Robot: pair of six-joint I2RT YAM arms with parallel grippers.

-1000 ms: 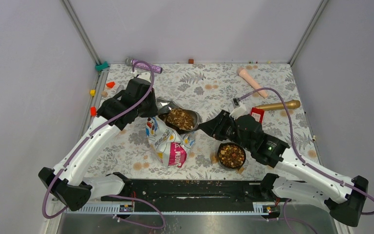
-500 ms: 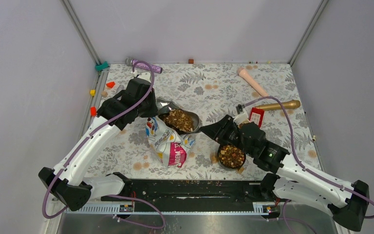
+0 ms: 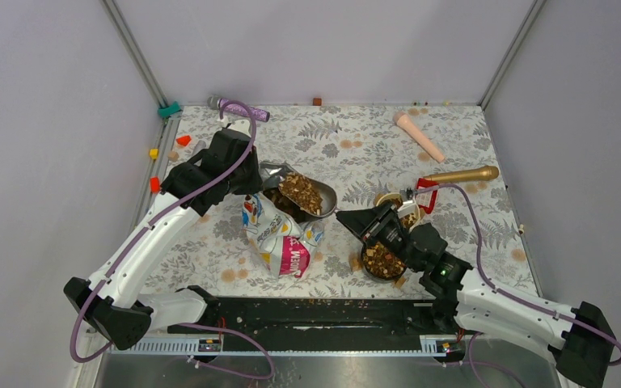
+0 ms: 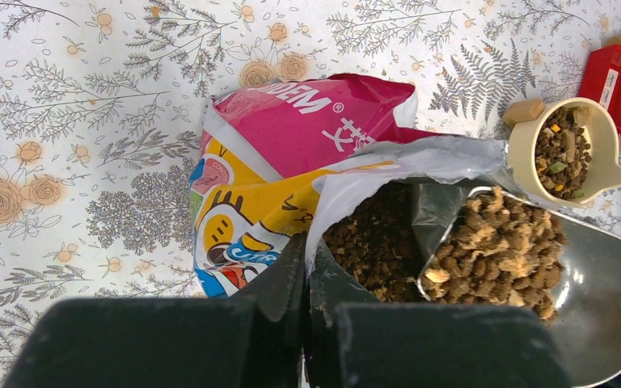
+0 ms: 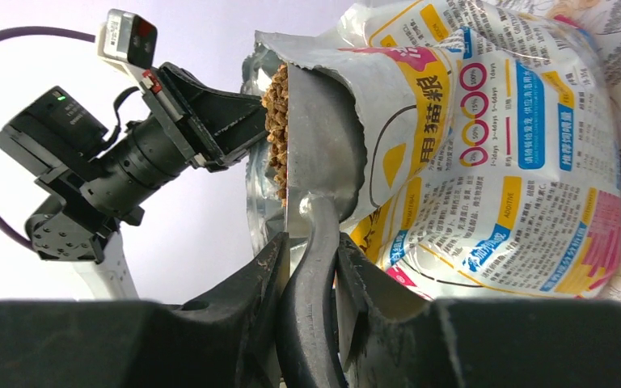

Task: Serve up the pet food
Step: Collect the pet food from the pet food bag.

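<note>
Black left gripper (image 4: 307, 263) pinches tight on foil rim of food bag (image 4: 291, 145). Right gripper (image 5: 311, 259) clamps handle of metal scoop (image 5: 323, 121). Scoop sits at bag mouth, heaped with pet food (image 4: 497, 250). More kibble in bowl (image 3: 386, 278), right of bag.

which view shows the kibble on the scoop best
Left wrist: the kibble heaped on the scoop is close, seen from above. Top external shows it small and distant; right wrist sees the scoop edge-on, only a thin strip of kibble.
</note>
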